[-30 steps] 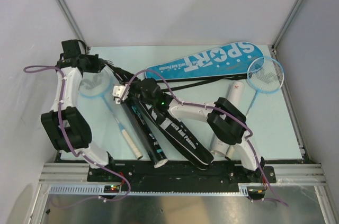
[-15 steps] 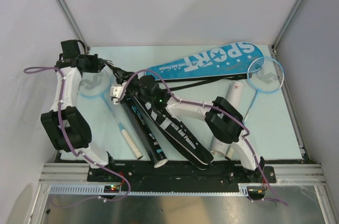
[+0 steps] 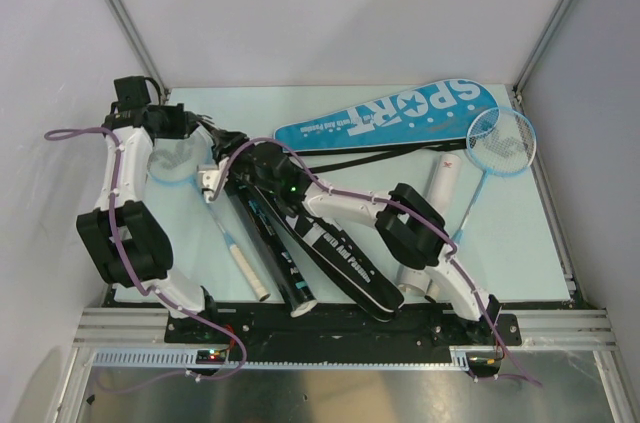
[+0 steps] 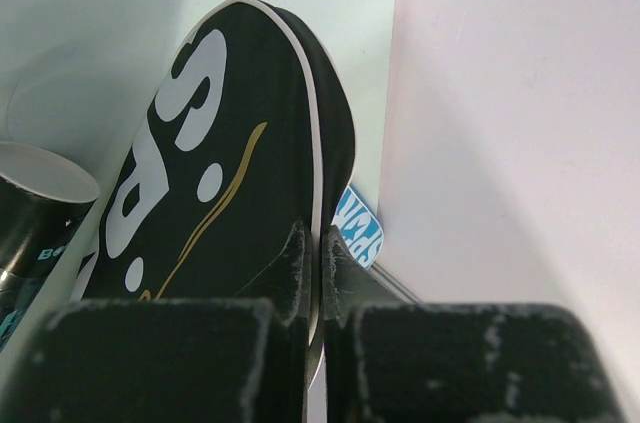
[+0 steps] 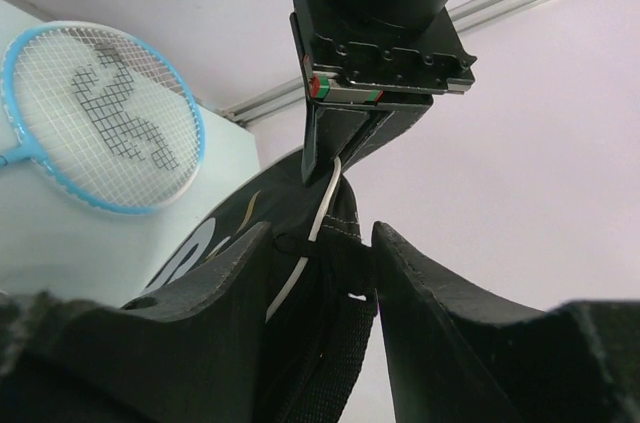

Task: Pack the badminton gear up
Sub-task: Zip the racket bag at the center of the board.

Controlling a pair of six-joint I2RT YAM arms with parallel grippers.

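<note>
The black cover (image 4: 230,173) is pinched at its rim by the left gripper (image 4: 312,248); the right gripper (image 5: 322,235), parted astride that rim, should be closed deep.

A blue racket-shaped cover (image 3: 400,115) lettered "SPORT" is seen lying flat along the far side of the counter (image 3: 520,233), slanting up toward the right. Just beside its wide end, a light-blue racket (image 3: 500,140) is laid with its head near the far right corner. A white tube (image 3: 443,183) is spotted next to its shaft, lying lengthwise and partly hidden. A black cover (image 3: 350,273) is stretched diagonally from the centre to the near edge, and its rim is pinched by the left end effector (image 4: 318,243). A black tube (image 3: 280,258) is laid just beside it. A second light-blue racket (image 3: 180,158) is placed at the left, its white grip toward the near edge.
</note>
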